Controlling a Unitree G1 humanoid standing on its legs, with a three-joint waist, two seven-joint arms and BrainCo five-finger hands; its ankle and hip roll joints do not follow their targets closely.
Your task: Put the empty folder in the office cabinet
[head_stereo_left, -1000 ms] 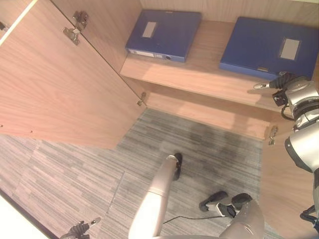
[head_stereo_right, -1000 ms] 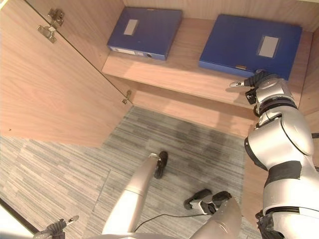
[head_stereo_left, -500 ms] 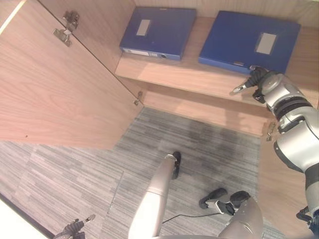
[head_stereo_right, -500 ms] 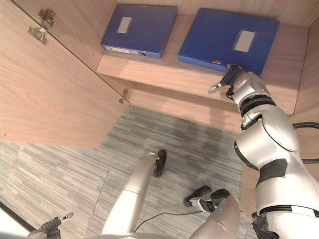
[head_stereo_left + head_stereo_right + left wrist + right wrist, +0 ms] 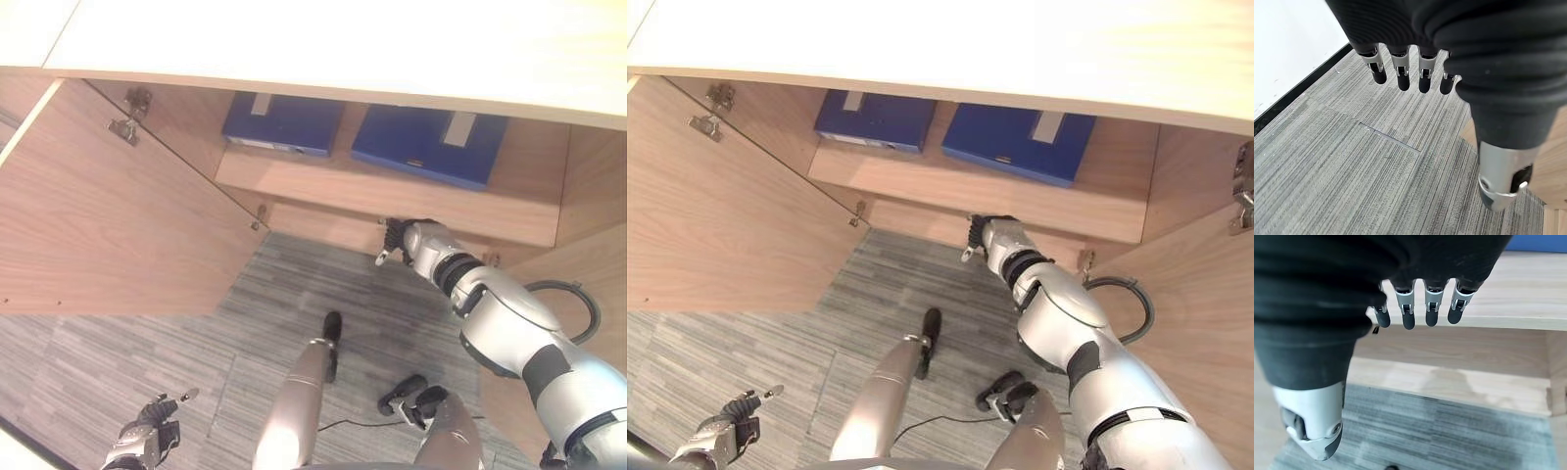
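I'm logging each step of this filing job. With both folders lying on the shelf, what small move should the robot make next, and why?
Probably swing the open wooden cabinet door shut with the left hand. Both blue folders lie flat on the wooden shelf, and the right hand hangs open and empty below the shelf edge, so placing looks done.

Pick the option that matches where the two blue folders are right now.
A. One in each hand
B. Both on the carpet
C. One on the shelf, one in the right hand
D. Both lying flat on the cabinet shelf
D: both blue folders lie flat, side by side, on the cabinet shelf; the right hand hangs below the shelf edge, holding nothing, and the left hand is low over the carpet, also holding nothing.
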